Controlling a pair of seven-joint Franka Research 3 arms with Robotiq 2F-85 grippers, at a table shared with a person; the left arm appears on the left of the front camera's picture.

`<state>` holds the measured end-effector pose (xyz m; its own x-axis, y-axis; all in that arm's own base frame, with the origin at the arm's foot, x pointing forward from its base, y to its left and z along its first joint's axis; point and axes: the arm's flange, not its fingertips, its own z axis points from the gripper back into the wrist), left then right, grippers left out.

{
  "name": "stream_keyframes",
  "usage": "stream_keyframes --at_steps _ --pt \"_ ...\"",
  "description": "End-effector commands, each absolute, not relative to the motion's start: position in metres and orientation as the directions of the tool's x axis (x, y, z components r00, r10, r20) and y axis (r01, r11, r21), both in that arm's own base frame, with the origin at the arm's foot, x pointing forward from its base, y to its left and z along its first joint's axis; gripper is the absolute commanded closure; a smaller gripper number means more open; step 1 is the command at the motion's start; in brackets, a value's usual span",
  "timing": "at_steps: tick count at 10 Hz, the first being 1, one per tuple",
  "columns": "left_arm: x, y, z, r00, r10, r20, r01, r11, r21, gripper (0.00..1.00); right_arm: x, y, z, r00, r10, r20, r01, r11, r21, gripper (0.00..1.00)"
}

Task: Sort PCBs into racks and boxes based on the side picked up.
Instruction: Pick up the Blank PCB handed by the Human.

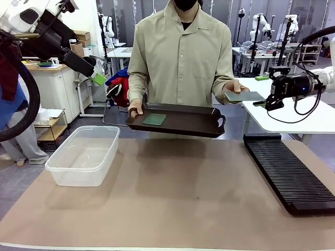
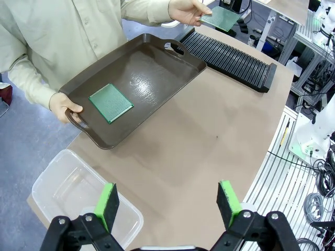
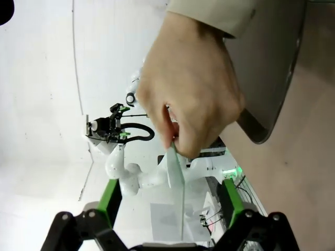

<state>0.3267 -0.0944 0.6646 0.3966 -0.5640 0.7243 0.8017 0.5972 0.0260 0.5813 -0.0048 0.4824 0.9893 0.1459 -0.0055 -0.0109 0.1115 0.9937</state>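
A tan table (image 1: 183,209) bears a tub (image 1: 84,154) left, a rack (image 1: 288,172) right; lab benches (image 1: 251,52) stand behind. The left gripper (image 2: 167,196) and right gripper (image 3: 171,194) gape, gripping nothing.

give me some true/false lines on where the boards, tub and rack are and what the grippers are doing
1. One PCB lies flat on the brown tray that the person holds up. True.
2. The clear tub already has a board in it. False: nothing lies in it.
3. The right gripper is shut on the second PCB. False: its jaws are open on either side of that board, which the person's hand is holding.
4. The black rack lies on the table at the robot's right. True.
5. The left gripper is clamped on the tray's handle. False: it is open, apart from the tray and holding nothing.
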Motion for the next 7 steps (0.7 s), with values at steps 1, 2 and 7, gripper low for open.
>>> stream_keyframes --at_steps 1,2,7 --pt "0.3272 -0.0935 0.6637 0.395 -0.562 0.727 0.806 0.592 0.019 0.00 0.5869 -0.0049 0.4845 0.988 0.153 0.024 -0.034 0.064 0.997 0.00" --pt "0.3272 -0.0935 0.6637 0.395 -0.562 0.727 0.806 0.592 0.019 0.00 0.5877 -0.0028 0.4812 0.987 0.157 0.042 -0.050 0.050 0.997 0.03" --pt "0.3272 -0.0935 0.6637 0.395 -0.562 0.727 0.806 0.592 0.019 0.00 0.5843 0.0019 0.4807 0.979 0.199 0.053 -0.058 0.019 0.998 1.00"
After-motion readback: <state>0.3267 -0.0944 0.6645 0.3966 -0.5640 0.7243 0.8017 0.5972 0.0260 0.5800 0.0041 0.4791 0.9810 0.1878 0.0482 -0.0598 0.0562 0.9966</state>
